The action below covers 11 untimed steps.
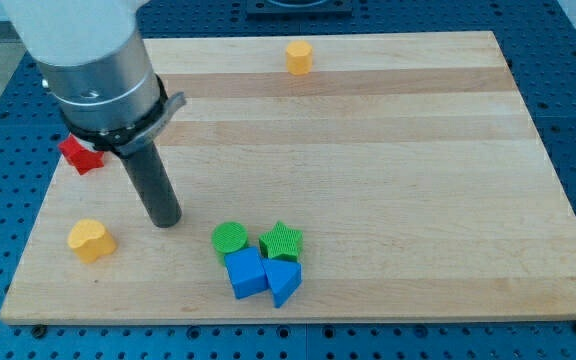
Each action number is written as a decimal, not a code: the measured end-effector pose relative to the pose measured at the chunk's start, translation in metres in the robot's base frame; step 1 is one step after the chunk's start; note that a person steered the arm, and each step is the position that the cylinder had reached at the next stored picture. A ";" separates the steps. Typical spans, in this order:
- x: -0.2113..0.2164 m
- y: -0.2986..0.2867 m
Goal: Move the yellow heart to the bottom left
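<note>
The yellow heart (91,240) lies on the wooden board (388,180) near the view's bottom left corner. My tip (165,220) rests on the board just to the right of the heart and slightly above it, with a small gap between them. The rod rises up and to the left into the grey arm body.
A red block (80,156), shape partly hidden by the arm, sits at the left edge. A yellow hexagon block (299,57) is near the top. A green cylinder (230,238), green star (281,241), blue cube (245,272) and blue triangle (283,281) cluster at bottom centre.
</note>
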<state>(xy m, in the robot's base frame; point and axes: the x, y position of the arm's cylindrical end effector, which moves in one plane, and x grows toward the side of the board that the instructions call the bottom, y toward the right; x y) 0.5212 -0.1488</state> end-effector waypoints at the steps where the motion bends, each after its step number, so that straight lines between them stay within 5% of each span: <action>1: 0.030 -0.034; 2: 0.055 -0.064; 4: 0.032 -0.001; 7: 0.024 -0.098; 11: 0.040 -0.133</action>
